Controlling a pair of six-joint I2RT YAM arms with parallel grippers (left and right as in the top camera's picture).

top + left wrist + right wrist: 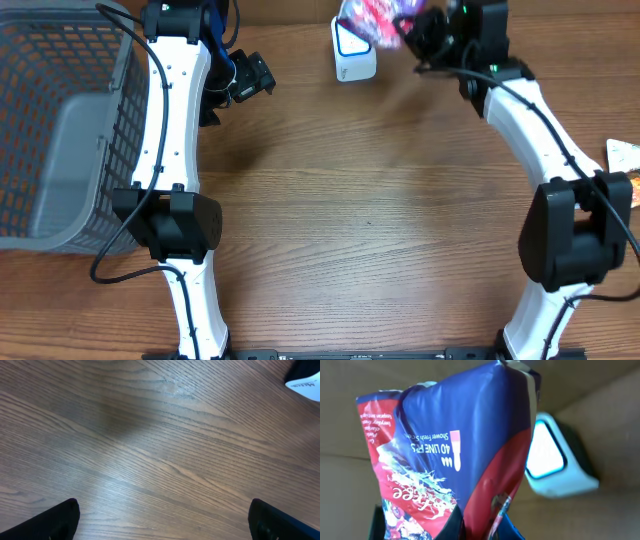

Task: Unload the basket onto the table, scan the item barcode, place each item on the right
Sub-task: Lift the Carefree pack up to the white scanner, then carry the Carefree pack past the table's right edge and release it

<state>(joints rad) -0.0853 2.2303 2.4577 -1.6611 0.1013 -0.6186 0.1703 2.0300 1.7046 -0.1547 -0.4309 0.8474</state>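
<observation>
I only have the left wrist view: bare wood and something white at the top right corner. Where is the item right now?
Observer: The right gripper is shut on a blue and red packet, raised at the far edge of the table.
Operator: How close is the scanner?
Observer: The white scanner, with its blue-rimmed window, stands right beside the packet.
Operator: Anything by my left arm?
Observer: A grey basket sits on its left side.

Grey mesh basket (40,60) at table (370,220) left edge; small packet (622,152) far right.
</observation>
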